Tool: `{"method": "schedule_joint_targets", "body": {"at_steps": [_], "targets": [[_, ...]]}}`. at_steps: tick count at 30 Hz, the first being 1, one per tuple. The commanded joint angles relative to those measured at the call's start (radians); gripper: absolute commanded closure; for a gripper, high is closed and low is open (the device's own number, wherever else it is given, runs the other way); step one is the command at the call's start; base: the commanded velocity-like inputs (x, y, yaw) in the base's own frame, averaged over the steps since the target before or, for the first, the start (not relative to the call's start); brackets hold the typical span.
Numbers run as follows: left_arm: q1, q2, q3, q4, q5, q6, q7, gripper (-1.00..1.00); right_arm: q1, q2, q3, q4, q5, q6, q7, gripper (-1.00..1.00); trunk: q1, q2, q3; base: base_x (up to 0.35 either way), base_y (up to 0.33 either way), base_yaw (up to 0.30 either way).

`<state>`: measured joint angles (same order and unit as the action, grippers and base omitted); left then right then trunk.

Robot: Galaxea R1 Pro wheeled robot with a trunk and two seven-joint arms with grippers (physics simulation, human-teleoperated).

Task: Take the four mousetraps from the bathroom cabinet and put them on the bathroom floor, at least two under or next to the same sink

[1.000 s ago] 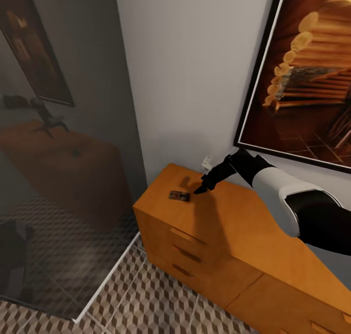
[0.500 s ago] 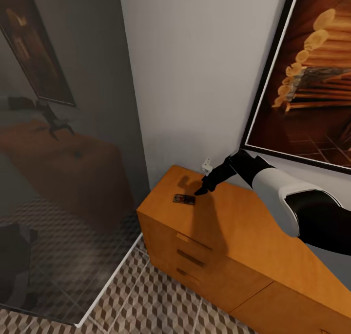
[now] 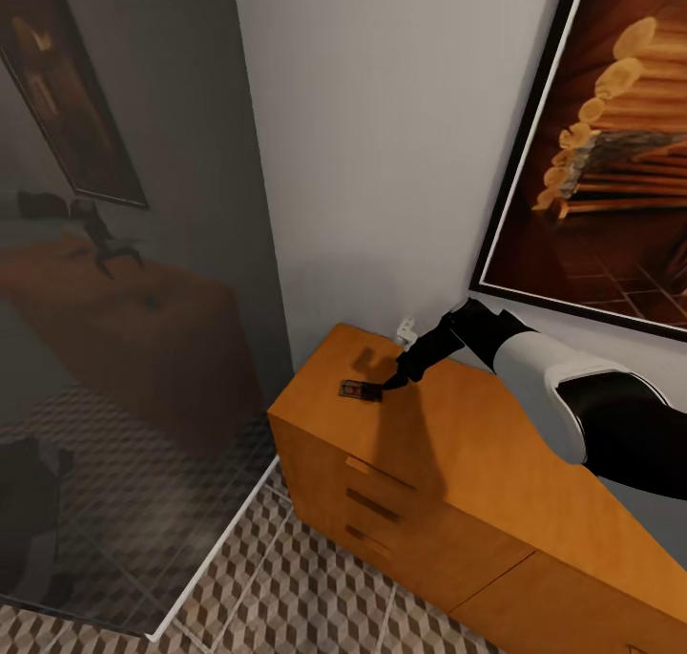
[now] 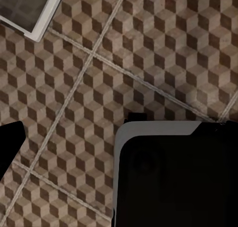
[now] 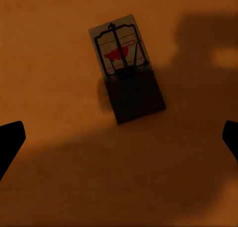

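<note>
I am holding the right gripper [image 3: 393,381] over the top of the cabinet [image 3: 496,463], a little right of the middle of the head frame, and its tips are hanging just beside the mousetrap [image 3: 360,390], which is lying flat on the wood near the cabinet's left end. In the right wrist view the mousetrap [image 5: 126,68] is sitting above the middle of the frame, its red mark and dark spring bars facing up and its nearer half under the arm's shadow, while the two dark fingertips [image 5: 9,145] are showing at the far left and right edges with a wide gap between them, so the jaws are standing apart and gripping nothing. A small white part of the right arm's wrist is showing in front of the wall, above the back of the cabinet. A large framed picture [image 3: 611,148] is filling the upper right of the head frame, and a glass panel [image 3: 124,301] the left side. The left wrist view is looking down at the cube-patterned bathroom floor [image 4: 124,53]; I cannot tell whether the left gripper is released or clenched.
</note>
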<state>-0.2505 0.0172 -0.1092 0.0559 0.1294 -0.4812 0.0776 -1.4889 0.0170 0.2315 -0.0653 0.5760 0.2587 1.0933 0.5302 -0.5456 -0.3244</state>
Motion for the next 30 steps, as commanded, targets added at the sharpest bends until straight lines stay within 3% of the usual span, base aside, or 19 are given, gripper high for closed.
{"method": "schedule_joint_targets", "body": {"at_steps": [1, 16, 30], "targets": [[-0.001, 0.0, -0.009, 0.004, 0.009, -0.007, 0.001, -1.0, -0.001, 0.001, 0.008, -0.001, -0.008, 0.004, 0.003, -1.0, 0.0, -0.001, -0.001, 0.0, 0.0, 0.0], [-0.001, 0.0, -0.009, 0.004, 0.01, -0.007, 0.001, -1.0, 0.004, 0.048, 0.006, -0.001, -0.01, -0.015, -0.061, -1.0, 0.0, -0.001, -0.001, 0.0, 0.0, 0.0], [-0.001, 0.0, -0.009, 0.004, 0.009, -0.007, 0.001, -1.0, 0.022, 0.053, 0.006, -0.001, -0.01, -0.016, -0.071, -1.0, 0.0, -0.001, -0.001, 0.0, 0.0, 0.0]]}}
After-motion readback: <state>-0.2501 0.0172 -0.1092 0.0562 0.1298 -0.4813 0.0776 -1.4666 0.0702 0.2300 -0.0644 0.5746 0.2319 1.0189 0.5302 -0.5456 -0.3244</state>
